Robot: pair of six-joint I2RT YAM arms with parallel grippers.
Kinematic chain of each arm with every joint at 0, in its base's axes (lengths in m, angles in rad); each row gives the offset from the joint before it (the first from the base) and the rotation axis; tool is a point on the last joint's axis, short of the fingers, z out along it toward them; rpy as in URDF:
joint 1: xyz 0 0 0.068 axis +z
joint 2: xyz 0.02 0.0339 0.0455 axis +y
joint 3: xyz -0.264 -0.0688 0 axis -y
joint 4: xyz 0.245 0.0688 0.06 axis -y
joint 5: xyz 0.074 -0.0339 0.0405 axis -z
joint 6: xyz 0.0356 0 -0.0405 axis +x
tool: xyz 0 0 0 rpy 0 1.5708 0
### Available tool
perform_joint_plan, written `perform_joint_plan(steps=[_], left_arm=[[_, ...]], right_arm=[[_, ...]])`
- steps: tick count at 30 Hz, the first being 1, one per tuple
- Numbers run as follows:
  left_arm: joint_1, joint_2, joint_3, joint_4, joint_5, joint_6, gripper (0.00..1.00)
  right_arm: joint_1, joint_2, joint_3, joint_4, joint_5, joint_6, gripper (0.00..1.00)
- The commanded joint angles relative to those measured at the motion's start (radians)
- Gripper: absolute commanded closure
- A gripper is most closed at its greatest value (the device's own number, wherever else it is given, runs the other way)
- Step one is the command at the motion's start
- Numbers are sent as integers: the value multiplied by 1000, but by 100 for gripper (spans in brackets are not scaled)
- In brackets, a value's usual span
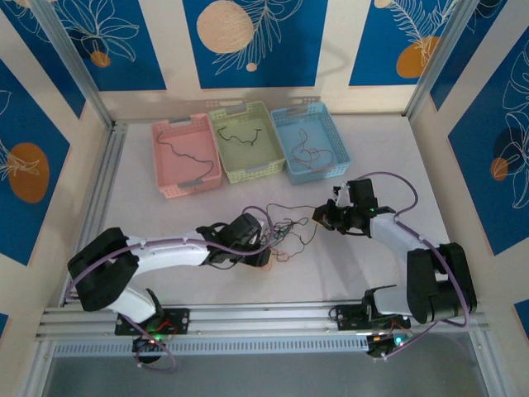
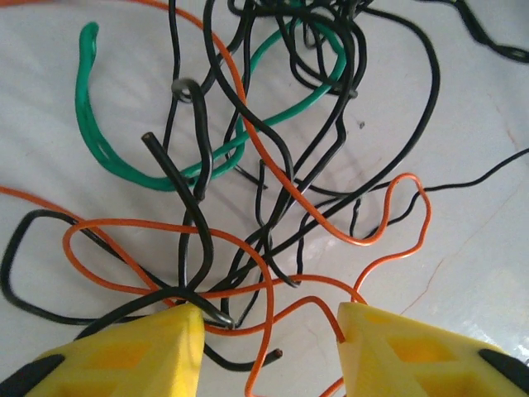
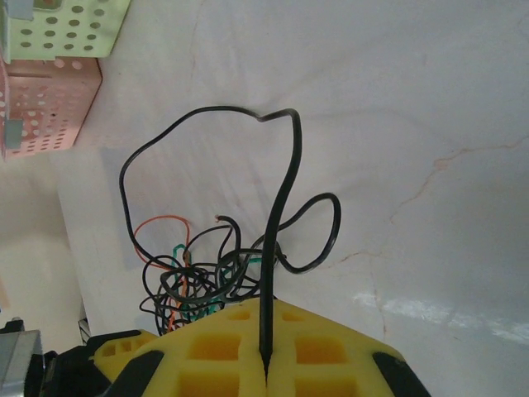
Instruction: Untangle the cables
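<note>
Cables: a loose tangle of cables (image 1: pixel 287 235) in black, orange and green lies on the white table (image 1: pixel 165 265), near its middle, between the two grippers.
Left gripper: the left gripper (image 1: pixel 268 255) stands at about 7 o'clock of the tangle. In the left wrist view (image 2: pixel 269 331) its yellow fingers (image 2: pixel 132 356) are apart at a middle width, low over the pile, with orange and black strands lying in the gap.
Right gripper: the right gripper (image 1: pixel 324 217) stands at about 2 o'clock of the tangle. In the right wrist view (image 3: pixel 266 347) its jaws are pressed together on a black cable (image 3: pixel 265 306), which loops away toward the pile.
Green cable: the green cable (image 2: pixel 87 124) curves at 10 o'clock in the left wrist view, under black strands.
Orange cable: the orange cable (image 2: pixel 388 223) loops at 3 o'clock there.
Baskets: a pink basket (image 1: pixel 159 161), a green basket (image 1: pixel 248 172) and a blue basket (image 1: pixel 340 149) stand in a row at 12 o'clock of the tangle, the first two with one dark strand inside, the blue one with an orange cable.
</note>
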Motion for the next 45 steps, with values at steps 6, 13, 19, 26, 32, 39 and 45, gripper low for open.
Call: perform_joint_plan(steps=[6, 13, 19, 26, 32, 39, 45], left_arm=[[10, -3, -3, 32, 40, -3, 63], [11, -26, -19, 33, 38, -8, 74], [10, -29, -27, 36, 41, -9, 84], [11, -69, -29, 8, 29, -3, 98], [11, -186, 10, -168, -59, 47, 100], [22, -444, 138, -569, -322, 97, 100], [27, -675, 257, -846, -545, 72, 100]], right_arm=[[-3, 11, 26, -2, -33, -1, 100], [-3, 10, 26, -1, -34, 0, 100], [-4, 10, 27, -1, -35, -1, 100], [-4, 9, 25, 0, -35, -1, 100], [-4, 1, 21, -2, -25, 2, 100], [-6, -6, 28, -51, 52, 30, 100], [-8, -8, 31, -73, 89, 46, 100]])
